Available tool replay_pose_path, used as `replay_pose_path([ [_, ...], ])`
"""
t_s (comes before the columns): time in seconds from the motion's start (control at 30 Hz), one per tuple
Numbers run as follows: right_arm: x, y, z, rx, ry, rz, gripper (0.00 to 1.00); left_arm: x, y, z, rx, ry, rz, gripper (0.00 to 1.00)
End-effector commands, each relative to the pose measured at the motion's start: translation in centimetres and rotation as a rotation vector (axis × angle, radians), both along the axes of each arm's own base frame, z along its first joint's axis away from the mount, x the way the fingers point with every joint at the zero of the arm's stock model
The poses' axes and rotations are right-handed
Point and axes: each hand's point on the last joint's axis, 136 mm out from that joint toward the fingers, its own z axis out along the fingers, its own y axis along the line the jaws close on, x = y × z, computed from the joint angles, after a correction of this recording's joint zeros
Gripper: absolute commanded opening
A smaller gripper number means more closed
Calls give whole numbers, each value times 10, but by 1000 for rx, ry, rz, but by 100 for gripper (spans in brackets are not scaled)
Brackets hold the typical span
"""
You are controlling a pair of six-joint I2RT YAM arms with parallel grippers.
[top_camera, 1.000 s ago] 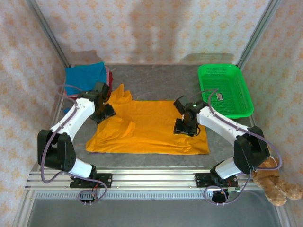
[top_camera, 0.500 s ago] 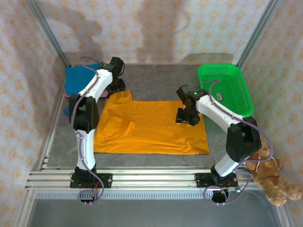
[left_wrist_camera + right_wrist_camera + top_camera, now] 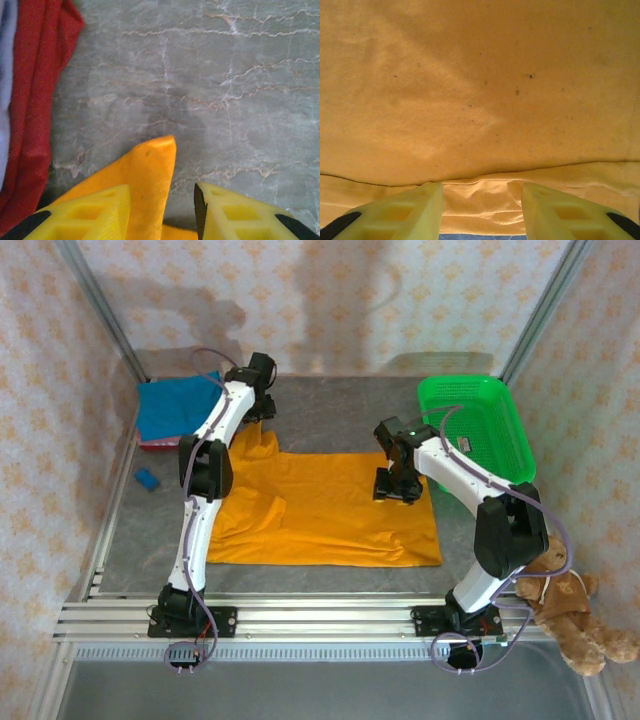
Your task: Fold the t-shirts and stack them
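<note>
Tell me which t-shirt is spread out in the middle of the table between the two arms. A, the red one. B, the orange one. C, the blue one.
B: the orange t-shirt lies spread across the middle of the table, while the blue t-shirt and the red t-shirt sit together at the far left corner.

orange t-shirt (image 3: pixel 330 510) spread flat mid-frame, left side rumpled, one sleeve tip pointing up. blue t-shirt (image 3: pixel 175 405) folded, upper left, lying over red t-shirt (image 3: pixel 35 100).
</note>
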Motion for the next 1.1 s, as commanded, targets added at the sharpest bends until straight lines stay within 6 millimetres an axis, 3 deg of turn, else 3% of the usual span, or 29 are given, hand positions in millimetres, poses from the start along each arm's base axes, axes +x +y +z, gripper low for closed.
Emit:
replay_pose_path([
  [0.0, 1, -10, 10, -37, -11, 8, 45, 9, 12, -2, 49, -12, -6, 42],
  [0.27, -1, -20, 18, -53, -18, 4, 45, 7, 18, -31, 42, 38, -10, 36],
  [0.5, 6, -28, 23, -69, -46, -23, 45, 10, 15, -31, 30, 28, -17, 9],
  [0.57, 13, -30, 27, -72, -74, -42, 45, 10, 16, -22, 32, 14, -17, 0],
  [0.8, 57, -33, 43, -106, -200, -94, 45, -9, 16, 29, 26, -11, -31, 0],
  [1.07, 105, -33, 14, -225, -179, -101, 39, -53, 16, 72, -15, -48, -17, 0],
])
